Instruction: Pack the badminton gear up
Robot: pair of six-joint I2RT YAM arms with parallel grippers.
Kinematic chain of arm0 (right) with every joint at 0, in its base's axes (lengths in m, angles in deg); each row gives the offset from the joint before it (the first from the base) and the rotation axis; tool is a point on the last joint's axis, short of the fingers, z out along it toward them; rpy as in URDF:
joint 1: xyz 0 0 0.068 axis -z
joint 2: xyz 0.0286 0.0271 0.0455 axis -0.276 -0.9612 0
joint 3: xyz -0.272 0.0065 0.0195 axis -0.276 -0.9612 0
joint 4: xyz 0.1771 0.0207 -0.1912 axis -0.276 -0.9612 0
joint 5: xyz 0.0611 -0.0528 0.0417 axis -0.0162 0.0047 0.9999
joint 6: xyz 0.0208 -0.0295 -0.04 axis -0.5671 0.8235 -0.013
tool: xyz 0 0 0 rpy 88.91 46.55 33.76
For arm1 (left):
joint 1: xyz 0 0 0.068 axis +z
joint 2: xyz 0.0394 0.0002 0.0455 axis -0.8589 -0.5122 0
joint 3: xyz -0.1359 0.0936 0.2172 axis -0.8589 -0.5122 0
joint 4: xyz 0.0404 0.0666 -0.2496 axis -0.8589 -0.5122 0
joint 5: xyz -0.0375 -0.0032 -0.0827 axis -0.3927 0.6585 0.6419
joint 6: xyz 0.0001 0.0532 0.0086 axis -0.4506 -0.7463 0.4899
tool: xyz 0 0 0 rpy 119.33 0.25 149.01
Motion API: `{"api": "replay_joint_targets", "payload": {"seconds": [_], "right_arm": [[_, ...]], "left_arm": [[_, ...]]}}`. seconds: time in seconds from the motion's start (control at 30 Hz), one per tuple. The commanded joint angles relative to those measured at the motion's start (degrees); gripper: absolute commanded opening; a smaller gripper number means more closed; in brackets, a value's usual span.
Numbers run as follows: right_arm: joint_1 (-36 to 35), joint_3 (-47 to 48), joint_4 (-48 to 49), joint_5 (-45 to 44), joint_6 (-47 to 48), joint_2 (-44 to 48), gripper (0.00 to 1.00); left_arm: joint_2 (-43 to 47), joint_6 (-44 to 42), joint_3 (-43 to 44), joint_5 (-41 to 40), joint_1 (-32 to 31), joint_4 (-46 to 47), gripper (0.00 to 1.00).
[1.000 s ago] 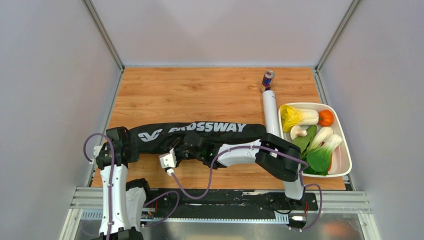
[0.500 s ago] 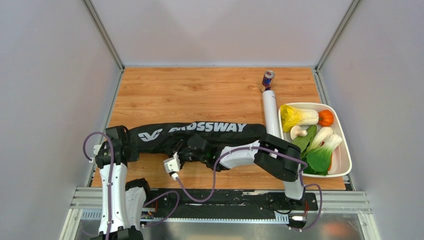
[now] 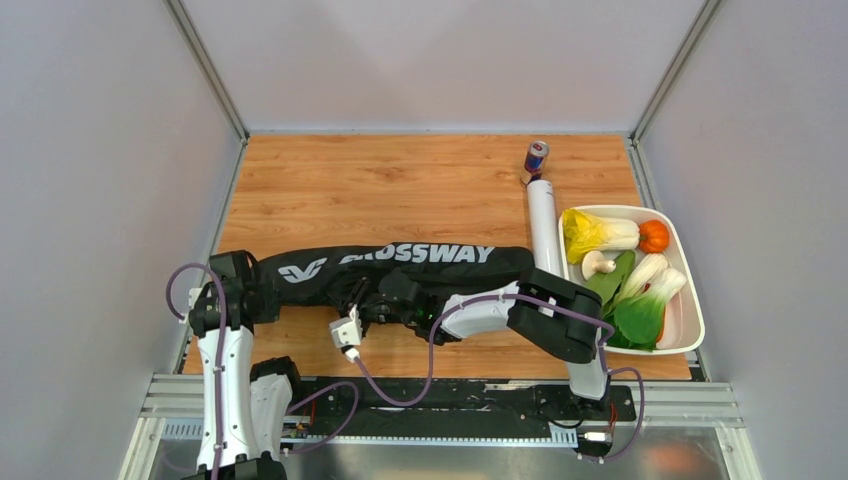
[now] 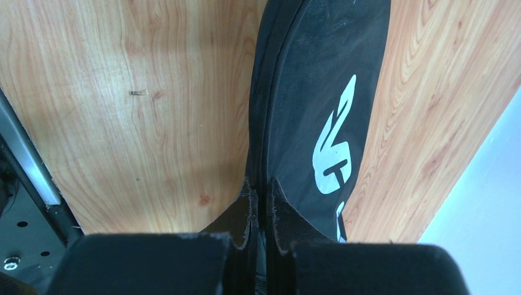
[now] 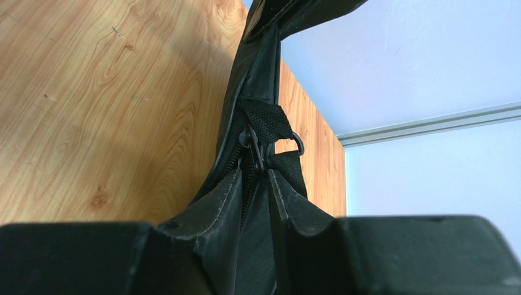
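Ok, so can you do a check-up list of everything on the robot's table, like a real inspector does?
Surface: wooden table, no spills seen.
Job's things: racket bag lies across the near half, logo up; white tube lies between bag and tray. Rackets, shuttlecocks: nothing seen.
Clutter: drink can upright at the back, by the tube's far end; white tray of vegetables on the right.
Grippers: left gripper shut on the bag's left end; right gripper closing on the bag's near edge by the zip.
Cables: purple cables loop off both arms.
Surroundings: plain pale walls on three sides.
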Motion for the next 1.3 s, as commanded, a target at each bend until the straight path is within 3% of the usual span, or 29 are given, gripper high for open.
{"api": "replay_joint_targets", "payload": {"seconds": [0.0, 0.5, 0.57, 0.67, 0.7, 0.93, 1.27], "right_arm": [[-0.5, 0.1, 3.4, 2.7, 2.0, 1.7, 0.27], [-0.6, -0.8, 4.9, 5.4, 3.9, 3.0, 0.24], [-0.5, -0.9, 5.1, 5.9, 4.1, 3.3, 0.19], [-0.6, -0.8, 5.1, 6.0, 3.8, 3.6, 0.01], [-0.7, -0.8, 5.0, 5.7, 3.5, 3.6, 0.0], [-0.8, -0.6, 5.9, 0.2, -4.3, 4.1, 0.0], [-0.7, -11.2, 12.9, -16.5, -15.5, 6.4, 0.0]], "left_arm": [[0.3, -1.6, 3.3, 6.0, -0.1, -1.8, 0.0], [1.4, -1.5, 4.4, 7.1, -0.1, -2.5, 0.0], [1.4, -1.4, 4.3, 7.5, -0.1, -2.5, 0.0], [1.7, -1.1, 4.5, 7.3, -0.1, -2.7, 0.0], [1.7, -0.9, 4.7, 7.1, -0.1, -2.7, 0.0], [2.6, 0.2, 6.7, 2.5, -0.1, -2.8, 0.0], [1.1, 2.5, 14.8, -7.5, -0.1, -6.1, 0.0]]}}
